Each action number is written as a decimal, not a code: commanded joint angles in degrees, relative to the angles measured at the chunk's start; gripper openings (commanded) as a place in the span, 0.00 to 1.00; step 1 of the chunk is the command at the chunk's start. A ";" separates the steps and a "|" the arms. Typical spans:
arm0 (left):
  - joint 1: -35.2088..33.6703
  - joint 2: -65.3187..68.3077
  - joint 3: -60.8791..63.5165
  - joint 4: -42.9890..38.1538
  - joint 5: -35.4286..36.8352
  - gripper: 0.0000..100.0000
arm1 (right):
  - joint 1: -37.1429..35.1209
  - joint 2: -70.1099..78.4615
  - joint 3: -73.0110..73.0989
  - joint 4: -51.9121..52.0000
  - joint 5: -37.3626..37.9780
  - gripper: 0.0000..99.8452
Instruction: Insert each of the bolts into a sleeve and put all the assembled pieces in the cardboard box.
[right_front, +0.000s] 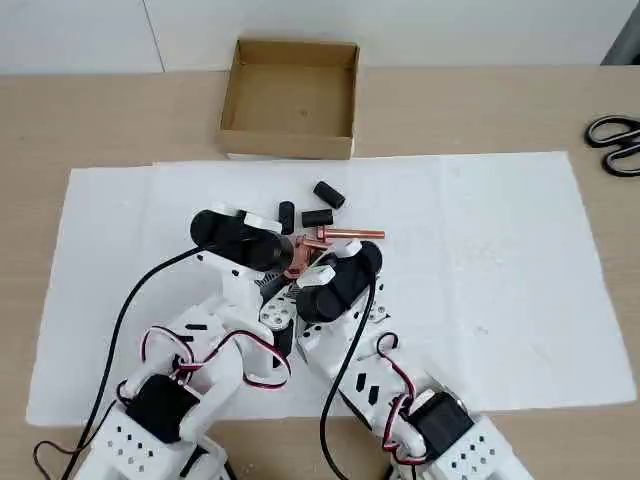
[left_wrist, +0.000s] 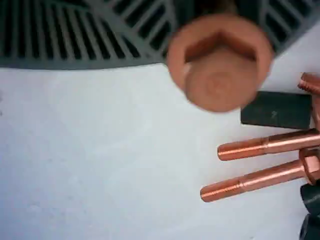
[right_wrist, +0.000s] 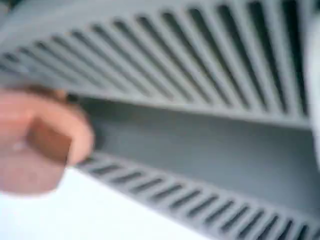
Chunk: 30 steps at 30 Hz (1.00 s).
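Both arms meet at the middle of the white sheet (right_front: 480, 290). My left gripper (right_front: 290, 256) is shut on a copper bolt (right_front: 300, 262), whose hex head (left_wrist: 220, 62) looms close in the left wrist view against a ribbed grey finger (left_wrist: 75, 35). My right gripper (right_front: 320, 268) sits right against the same bolt, and the bolt head (right_wrist: 40, 142) lies beside ribbed grey surfaces in the right wrist view. Two loose bolts (left_wrist: 265, 145) (left_wrist: 255, 180) lie just beyond, beside a black sleeve (left_wrist: 277, 110). Three black sleeves (right_front: 328, 194) (right_front: 287, 215) (right_front: 317, 217) lie behind the grippers.
The open cardboard box (right_front: 230, 100) stands at the back, just off the sheet's far edge, with nothing in it. Scissors (right_front: 615, 140) lie at the table's right edge. The loose bolts rest just beyond the grippers.
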 joint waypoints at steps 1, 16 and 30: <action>-0.35 -0.26 -0.13 2.29 -0.88 0.10 | 0.04 -1.10 -0.09 -1.19 0.09 0.00; -0.53 -0.53 -8.40 10.20 -0.97 0.11 | 0.04 -1.10 0.09 -1.27 0.09 0.00; -6.68 -0.53 -17.63 17.67 -4.40 0.11 | 0.13 -1.10 0.09 -1.27 0.09 0.00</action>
